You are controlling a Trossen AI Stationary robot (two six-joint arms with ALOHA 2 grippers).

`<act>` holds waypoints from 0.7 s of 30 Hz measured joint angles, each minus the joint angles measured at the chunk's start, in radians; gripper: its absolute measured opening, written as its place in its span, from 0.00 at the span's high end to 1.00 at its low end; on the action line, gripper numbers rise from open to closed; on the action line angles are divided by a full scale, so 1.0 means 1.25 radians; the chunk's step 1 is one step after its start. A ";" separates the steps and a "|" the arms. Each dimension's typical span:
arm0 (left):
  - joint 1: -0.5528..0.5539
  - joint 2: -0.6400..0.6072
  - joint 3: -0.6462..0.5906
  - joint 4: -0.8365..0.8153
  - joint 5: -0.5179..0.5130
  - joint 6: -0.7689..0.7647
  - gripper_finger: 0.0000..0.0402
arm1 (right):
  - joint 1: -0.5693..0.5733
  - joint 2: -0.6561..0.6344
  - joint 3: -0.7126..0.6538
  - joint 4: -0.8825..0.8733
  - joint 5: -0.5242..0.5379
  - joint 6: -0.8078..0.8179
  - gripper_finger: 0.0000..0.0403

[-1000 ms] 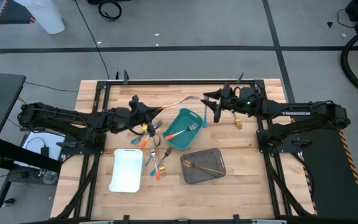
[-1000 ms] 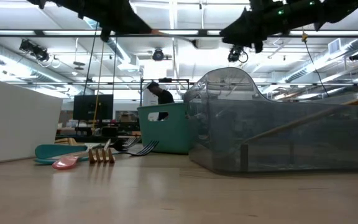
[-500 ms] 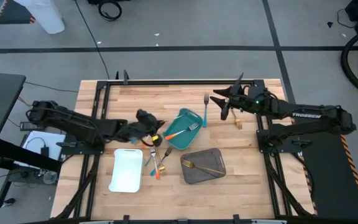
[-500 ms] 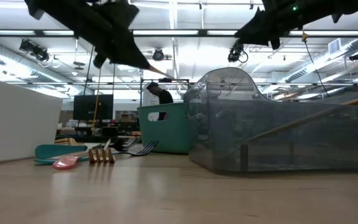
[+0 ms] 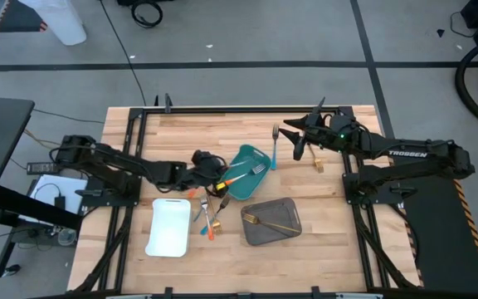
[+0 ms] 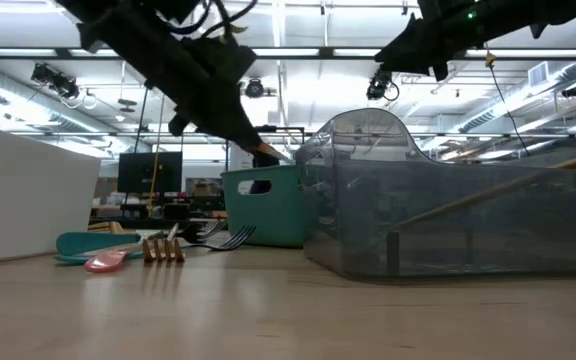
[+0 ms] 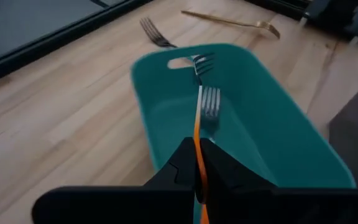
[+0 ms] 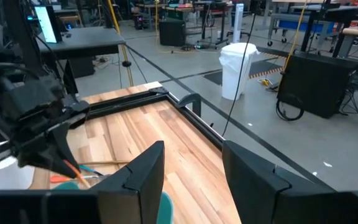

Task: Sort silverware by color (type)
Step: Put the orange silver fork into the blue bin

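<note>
Metal-tined orange fork [image 7: 199, 134] sits clamped in left end effector [image 7: 196, 163] over smooth teal tray [image 7: 291, 146].

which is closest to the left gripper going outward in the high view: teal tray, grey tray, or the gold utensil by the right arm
From the left gripper, shut on an orange-handled fork:
1. Teal tray, right beside it, toward the table's middle.
2. Grey tray, nearer the front edge.
3. Gold utensil, over on the right side.

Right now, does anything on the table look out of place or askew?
A teal-handled fork lies alone on bare wood beside the teal tray, and a gold piece sits apart near the right arm; neither is in a tray.
</note>
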 joint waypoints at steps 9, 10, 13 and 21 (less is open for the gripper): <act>0.003 0.106 0.092 -0.071 0.034 0.023 0.95 | 0.000 0.000 0.000 0.000 0.000 -0.002 0.57; 0.003 0.110 0.093 -0.069 0.033 0.023 0.95 | 0.000 0.000 0.000 0.000 0.000 -0.003 0.57; 0.003 0.117 0.093 -0.071 0.032 0.022 0.94 | 0.000 0.000 0.000 -0.002 -0.005 -0.003 0.57; 0.001 0.117 0.093 -0.074 0.034 0.024 0.90 | 0.001 0.000 0.000 -0.003 -0.006 0.000 0.57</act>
